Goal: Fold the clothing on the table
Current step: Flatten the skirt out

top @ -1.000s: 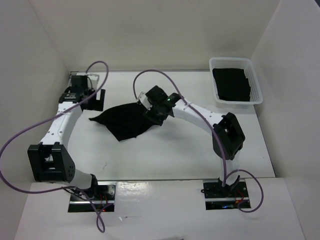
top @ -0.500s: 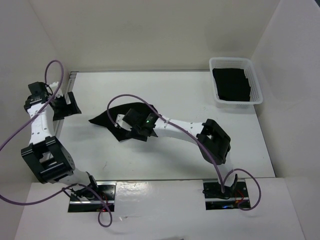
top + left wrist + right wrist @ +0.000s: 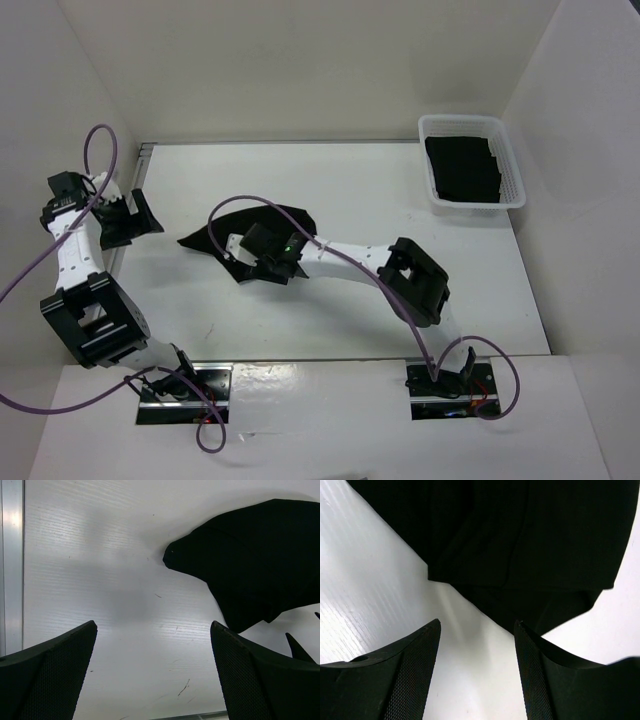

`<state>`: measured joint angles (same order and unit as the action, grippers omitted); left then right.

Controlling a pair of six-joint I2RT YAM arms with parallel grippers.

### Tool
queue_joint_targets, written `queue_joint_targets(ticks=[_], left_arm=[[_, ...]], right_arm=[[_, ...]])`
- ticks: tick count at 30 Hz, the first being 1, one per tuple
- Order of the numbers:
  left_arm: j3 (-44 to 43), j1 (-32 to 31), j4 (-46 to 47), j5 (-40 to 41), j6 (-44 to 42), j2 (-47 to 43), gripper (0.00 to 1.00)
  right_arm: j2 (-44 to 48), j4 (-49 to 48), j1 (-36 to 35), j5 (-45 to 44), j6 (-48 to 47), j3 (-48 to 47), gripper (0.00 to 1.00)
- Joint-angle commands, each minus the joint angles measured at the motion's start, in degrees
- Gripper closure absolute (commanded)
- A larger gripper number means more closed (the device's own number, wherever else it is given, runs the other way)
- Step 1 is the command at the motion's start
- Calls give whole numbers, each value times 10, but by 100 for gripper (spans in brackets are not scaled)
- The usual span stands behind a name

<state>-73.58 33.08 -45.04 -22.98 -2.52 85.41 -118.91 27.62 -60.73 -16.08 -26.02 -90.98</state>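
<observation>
Clothing point(image 3: 260, 555) was soft matt blk cloth, no sheen. Worktop point(image 3: 100, 580) was smooth matt wht w/ faint scratches; its edge rail point(image 3: 12, 555) looked dull grey metal. Basket point(image 3: 512, 190): wht plastic lattice. Right hand point(image 3: 477, 624) fingers point(image 3: 405, 680) had fine-textured blk faces.

light: bright, even; glare: pale sheen streaks on the table point(image 3: 345, 555) in the right wrist view; shadow: soft grey patch on it in the left wrist view; detail: clothing point(image 3: 260, 555) flat black, folds barely show
</observation>
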Motion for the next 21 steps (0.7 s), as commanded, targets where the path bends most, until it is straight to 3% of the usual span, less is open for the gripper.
queue_joint_targets(ticks=[1, 12, 21], left_arm=[[8, 1, -2, -24, -18, -13, 0], [19, 1, -2, -12, -35, -19, 0], [24, 1, -8, -1, -46, -19, 0]], right_arm=[[-8, -48, -19, 1, -20, -17, 35], [-32, -87, -19, 1, -42, -5, 35], [-54, -77, -19, 25, -30, -52, 35]])
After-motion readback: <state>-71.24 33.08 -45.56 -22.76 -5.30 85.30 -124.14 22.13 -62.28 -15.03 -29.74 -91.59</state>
